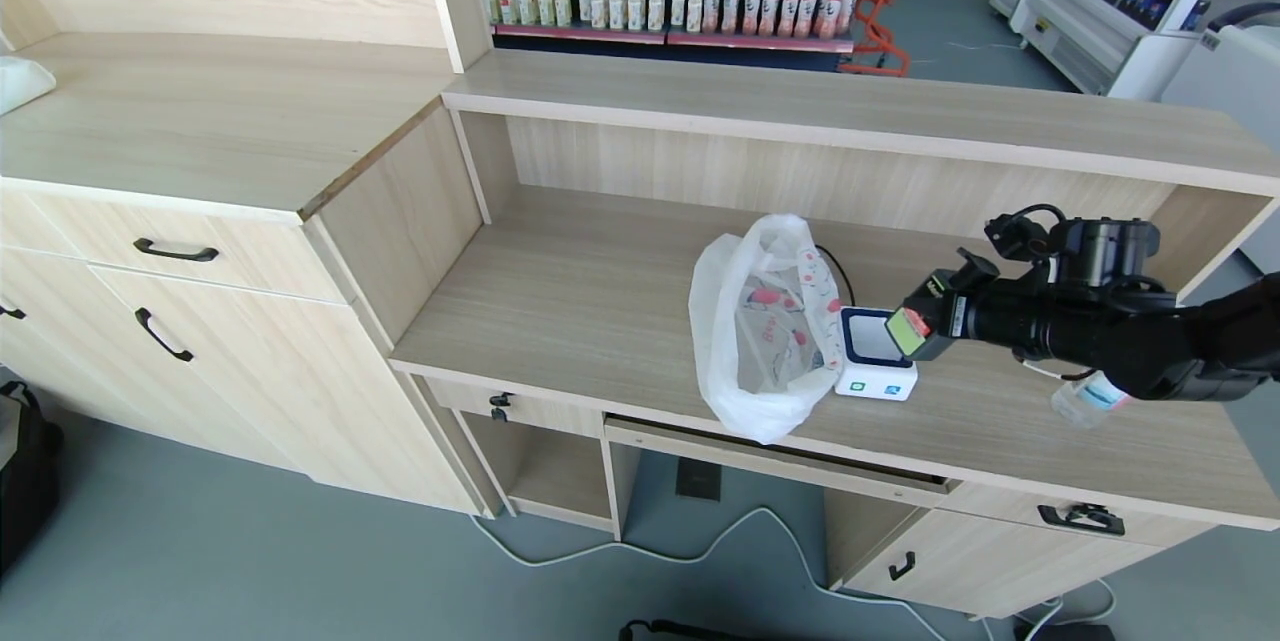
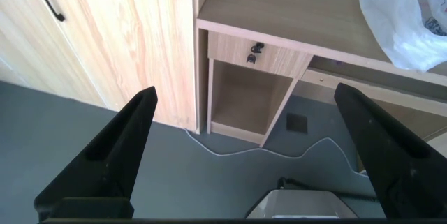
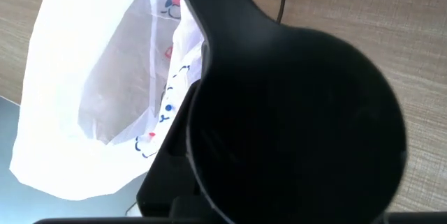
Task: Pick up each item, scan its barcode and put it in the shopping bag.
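Note:
My right gripper [image 1: 938,319] hovers well above the counter, shut on a black round container [image 1: 908,332] whose green and red end faces the white barcode scanner [image 1: 876,366]. Seen from the right wrist, the container [image 3: 300,126] hides the fingers. Left of the scanner stands the white plastic shopping bag [image 1: 765,321] [image 3: 91,98], with a pattern printed on it. My left gripper [image 2: 246,95] hangs open and empty high over the floor, in front of the counter, with the bag [image 2: 408,21] far off.
A clear bottle [image 1: 1090,399] lies on the counter [image 1: 600,321] under my right arm. A black cable [image 1: 838,271] runs behind the scanner. Beneath the counter are drawers and an open cubby [image 2: 244,98]. A taller cabinet [image 1: 200,151] stands to the left.

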